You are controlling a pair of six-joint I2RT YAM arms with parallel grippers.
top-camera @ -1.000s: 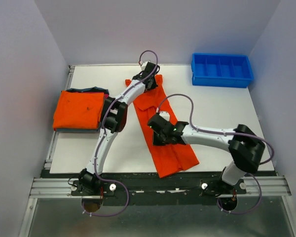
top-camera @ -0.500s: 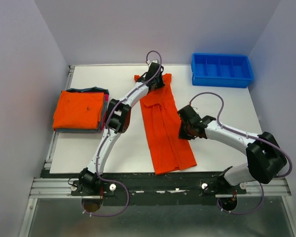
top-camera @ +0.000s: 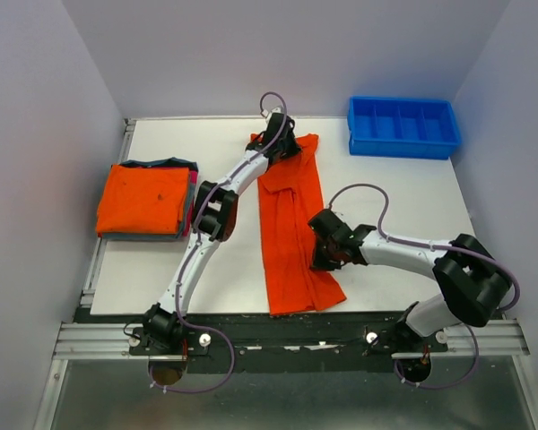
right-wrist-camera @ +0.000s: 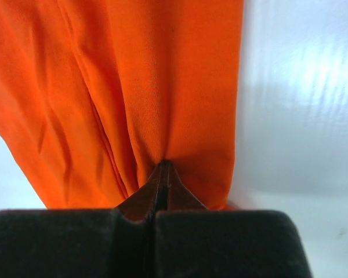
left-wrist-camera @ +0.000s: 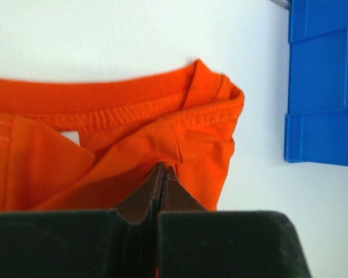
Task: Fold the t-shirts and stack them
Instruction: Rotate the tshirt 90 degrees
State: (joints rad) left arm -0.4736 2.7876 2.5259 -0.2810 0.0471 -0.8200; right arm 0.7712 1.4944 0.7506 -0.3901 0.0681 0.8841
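Our left claw (left-wrist-camera: 164, 171) is closed on the collar end of the orange t-shirt (top-camera: 291, 224), which lies in the middle of the counter (top-camera: 386, 179). Our right claw (right-wrist-camera: 164, 165) pinches its lower side. We should move both together, evenly, so the folds do not open.

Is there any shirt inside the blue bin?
No, the blue bin shows only bare compartments; the folded stack sits far to its left.

In my left wrist view the blue bin (left-wrist-camera: 322, 87) is running off the right edge, the orange shirt (left-wrist-camera: 104, 133) off the left. From above, I'm seeing only slivers of the stack (top-camera: 143, 199) below its top layer.
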